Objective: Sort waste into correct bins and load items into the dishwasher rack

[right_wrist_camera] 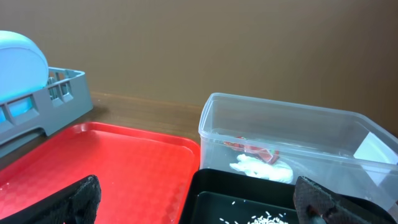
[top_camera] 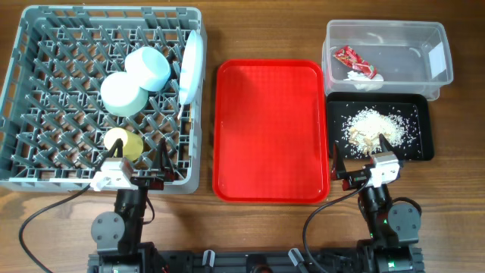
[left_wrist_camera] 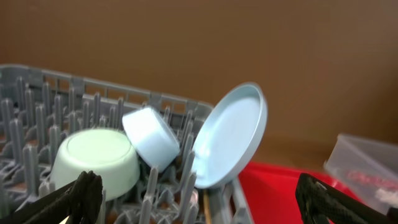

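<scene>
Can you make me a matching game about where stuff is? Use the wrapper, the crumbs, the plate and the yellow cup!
Things:
1. wrapper
2. crumbs
3. plate
4. yellow cup

Places:
A. in the black tray
B. standing on edge at the rack's right side
C. in the clear tub
D. in the rack, next to the green bowl

Pairs: 1-C, 2-A, 3-B, 4-D

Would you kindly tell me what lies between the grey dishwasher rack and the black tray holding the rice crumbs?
Only the red serving tray, itself bare, sits between the rack and the black tray, seen in the overhead view.
</scene>
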Robot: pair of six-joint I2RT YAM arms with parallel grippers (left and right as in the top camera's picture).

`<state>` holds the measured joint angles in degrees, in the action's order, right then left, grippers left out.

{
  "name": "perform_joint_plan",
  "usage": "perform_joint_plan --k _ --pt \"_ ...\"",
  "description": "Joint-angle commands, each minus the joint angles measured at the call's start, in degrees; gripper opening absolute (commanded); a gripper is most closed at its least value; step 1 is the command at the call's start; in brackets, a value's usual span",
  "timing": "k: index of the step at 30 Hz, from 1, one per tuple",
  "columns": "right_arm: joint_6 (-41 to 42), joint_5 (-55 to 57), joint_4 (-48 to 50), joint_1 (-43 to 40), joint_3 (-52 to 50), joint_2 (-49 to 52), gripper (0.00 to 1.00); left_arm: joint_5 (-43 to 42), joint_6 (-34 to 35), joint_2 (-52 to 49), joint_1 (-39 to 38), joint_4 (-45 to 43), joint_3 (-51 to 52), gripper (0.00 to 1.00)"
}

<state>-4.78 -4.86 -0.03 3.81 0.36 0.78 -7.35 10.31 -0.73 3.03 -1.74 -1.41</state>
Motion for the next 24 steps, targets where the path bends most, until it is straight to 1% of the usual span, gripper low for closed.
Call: perform_joint_plan --k 1,24 --pt "0.63 0.35 0.17 -0.28 -0.07 -0.50 1.00 -0.72 -2.40 0.55 -0.42 4.94 1.07 1.00" --pt "0.63 0.37 0.17 -0.28 -0.07 -0.50 1.00 -0.50 -2.40 0.31 -0.42 5.42 1.07 1.00"
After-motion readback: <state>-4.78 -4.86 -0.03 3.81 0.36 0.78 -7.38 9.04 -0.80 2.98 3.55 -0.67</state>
